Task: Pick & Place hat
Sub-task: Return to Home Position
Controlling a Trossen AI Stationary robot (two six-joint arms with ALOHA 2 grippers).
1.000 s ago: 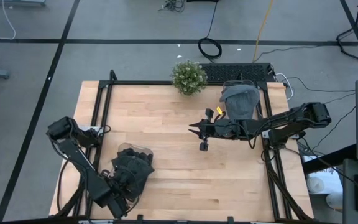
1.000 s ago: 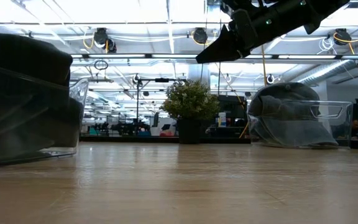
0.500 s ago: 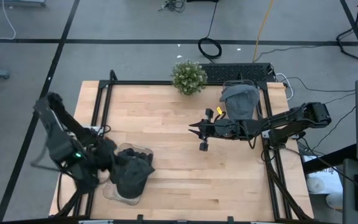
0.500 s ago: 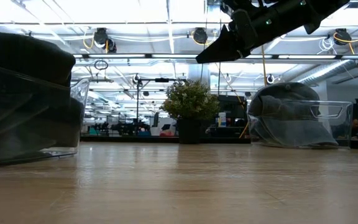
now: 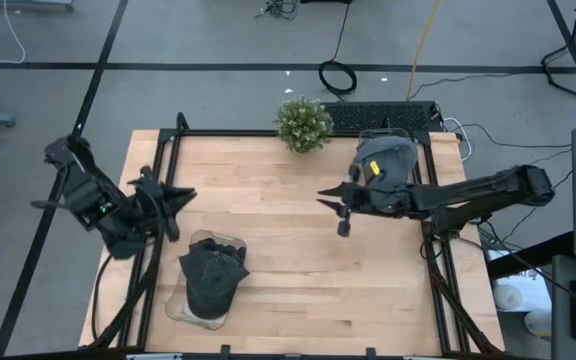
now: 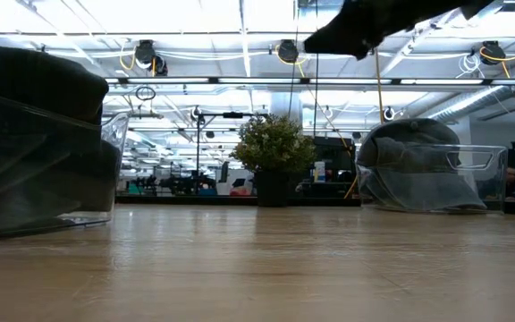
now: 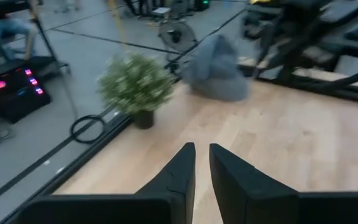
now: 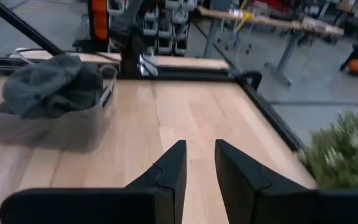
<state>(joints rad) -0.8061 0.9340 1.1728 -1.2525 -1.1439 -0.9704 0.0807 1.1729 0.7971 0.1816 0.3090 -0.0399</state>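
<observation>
hat (image 5: 211, 280) in clear bin (image 5: 190, 312), plant (image 5: 303, 124) well apart.

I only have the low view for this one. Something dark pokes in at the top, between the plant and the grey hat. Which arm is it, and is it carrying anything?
Observer: It is the right gripper, raised above the table beside the grey hat. Its fingers are slightly apart with nothing between them.
Operator: I can't see the left arm at all.
Observer: The left gripper is at the table's left edge, clear of the dark hat and empty, aimed toward the plant.
Operator: Is the dark hat loose?
Observer: No, from above it sits inside its clear bin.
</observation>
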